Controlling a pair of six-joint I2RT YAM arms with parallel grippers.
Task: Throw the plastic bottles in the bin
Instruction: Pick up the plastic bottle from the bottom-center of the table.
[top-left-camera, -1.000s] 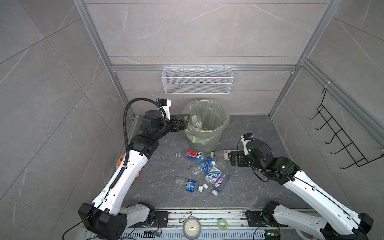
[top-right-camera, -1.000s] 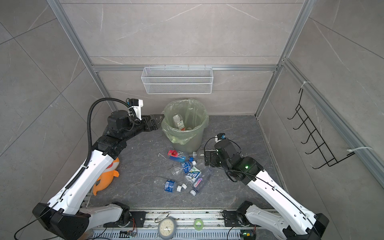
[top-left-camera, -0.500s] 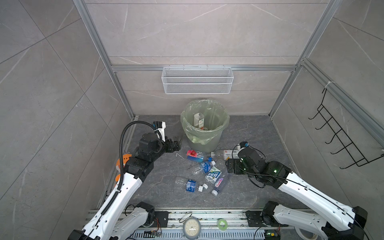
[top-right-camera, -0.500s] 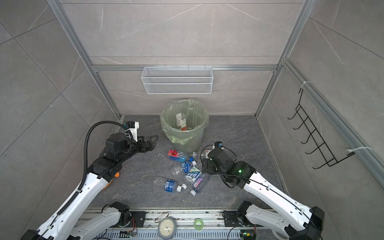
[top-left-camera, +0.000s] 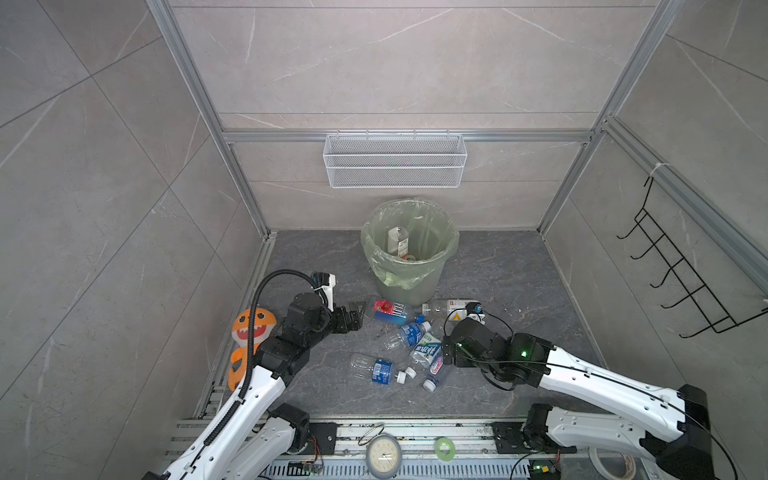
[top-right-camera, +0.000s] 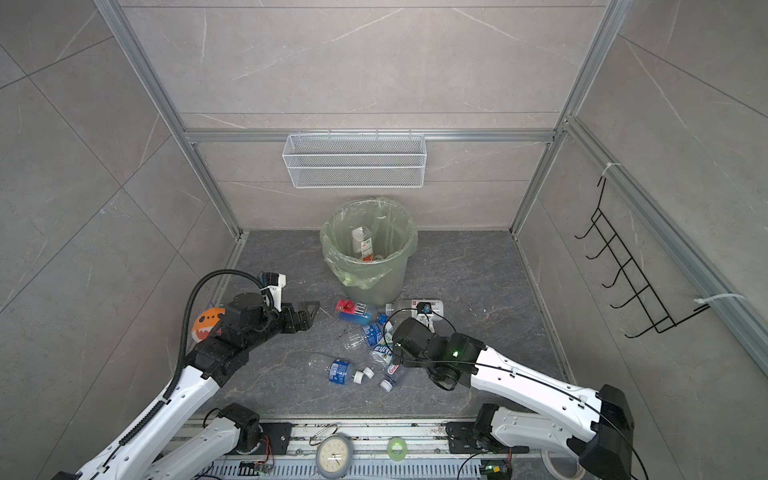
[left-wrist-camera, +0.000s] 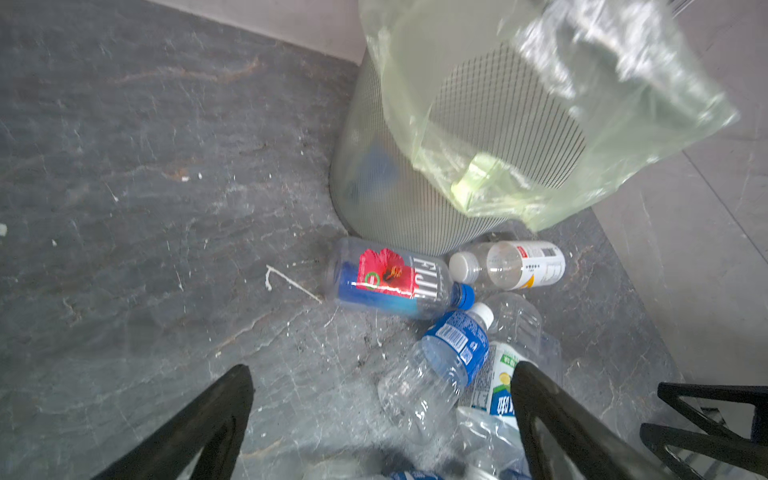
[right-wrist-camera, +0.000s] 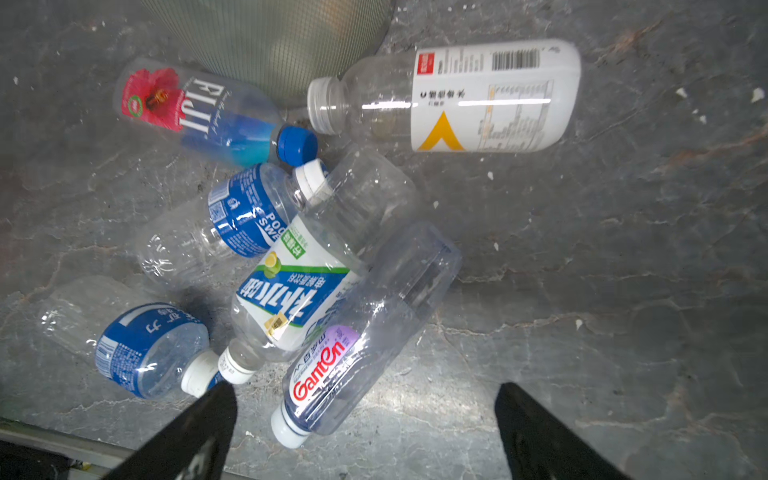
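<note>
Across the grey bench (top-left-camera: 507, 274), bottles (top-left-camera: 409, 334) lay heaped at the bin's (top-left-camera: 415, 286) six o'clock. Left hand (left-wrist-camera: 380, 365) and right hand (right-wrist-camera: 365, 388) hung released, empty. Each should, I reckoned, straddle one bottle's middle, clear of neighbours, before clenching.

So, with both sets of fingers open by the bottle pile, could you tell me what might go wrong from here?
1. The green-label bottle, the blue-label bottle and the Ganten bottle overlap, so closing on one could scatter the others.
2. The left fingers and right fingers flank the same pile and might collide.
3. The Fiji bottle lies close by the bin, below its loose bag, which could snag.
</note>
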